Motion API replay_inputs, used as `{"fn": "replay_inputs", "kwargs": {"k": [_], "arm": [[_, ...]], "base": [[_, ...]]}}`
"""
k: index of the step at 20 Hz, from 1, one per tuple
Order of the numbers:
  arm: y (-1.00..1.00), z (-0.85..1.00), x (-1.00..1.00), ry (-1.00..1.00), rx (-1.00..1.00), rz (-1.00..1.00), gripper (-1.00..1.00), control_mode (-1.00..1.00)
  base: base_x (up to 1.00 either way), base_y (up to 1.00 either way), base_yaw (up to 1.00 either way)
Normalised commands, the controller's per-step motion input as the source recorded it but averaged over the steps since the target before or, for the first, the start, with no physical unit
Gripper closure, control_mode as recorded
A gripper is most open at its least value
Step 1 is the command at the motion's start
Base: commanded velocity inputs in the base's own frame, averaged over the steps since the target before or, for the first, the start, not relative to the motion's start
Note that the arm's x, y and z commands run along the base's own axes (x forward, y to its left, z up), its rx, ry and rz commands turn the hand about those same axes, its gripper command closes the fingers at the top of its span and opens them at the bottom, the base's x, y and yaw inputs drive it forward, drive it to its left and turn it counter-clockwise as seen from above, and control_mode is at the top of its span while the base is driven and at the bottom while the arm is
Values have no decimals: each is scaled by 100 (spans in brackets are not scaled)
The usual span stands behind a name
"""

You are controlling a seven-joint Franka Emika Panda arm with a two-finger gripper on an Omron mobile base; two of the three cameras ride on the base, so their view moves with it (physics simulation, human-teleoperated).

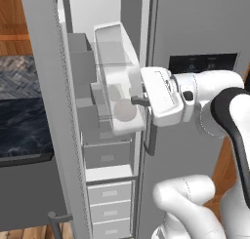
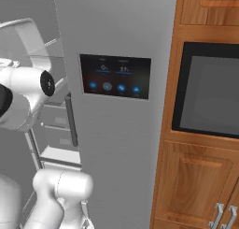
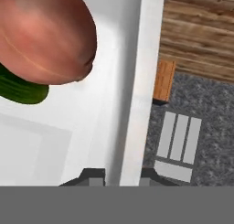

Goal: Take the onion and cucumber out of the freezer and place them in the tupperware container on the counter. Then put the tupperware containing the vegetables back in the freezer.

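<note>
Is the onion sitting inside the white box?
Yes, in the hand view the onion rests inside the white tupperware container, partly over the cucumber.

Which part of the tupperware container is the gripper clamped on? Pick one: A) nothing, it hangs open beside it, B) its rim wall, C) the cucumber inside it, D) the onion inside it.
B: in the hand view the gripper straddles the white rim of the tupperware container, one tip on each side, while the onion and the cucumber lie apart from it inside the tray.
</note>
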Motion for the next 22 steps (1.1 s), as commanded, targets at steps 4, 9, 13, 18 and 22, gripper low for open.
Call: {"fn": "replay_inputs", "kwargs": {"k": [4,9,13,18,22], "arm": [[0,14,4,7,5,9,100,-100],[0,26,20,1,1,6,100,-100],[0,33,36,0,0,0,100,-100],[0,27,51,0,-3,0,100,-100],[0,20,31,-2,-12,0,100,-100]], "base": [[0,0,0],[0,0,0],[0,0,0],[0,0,0],[0,0,0]]}}
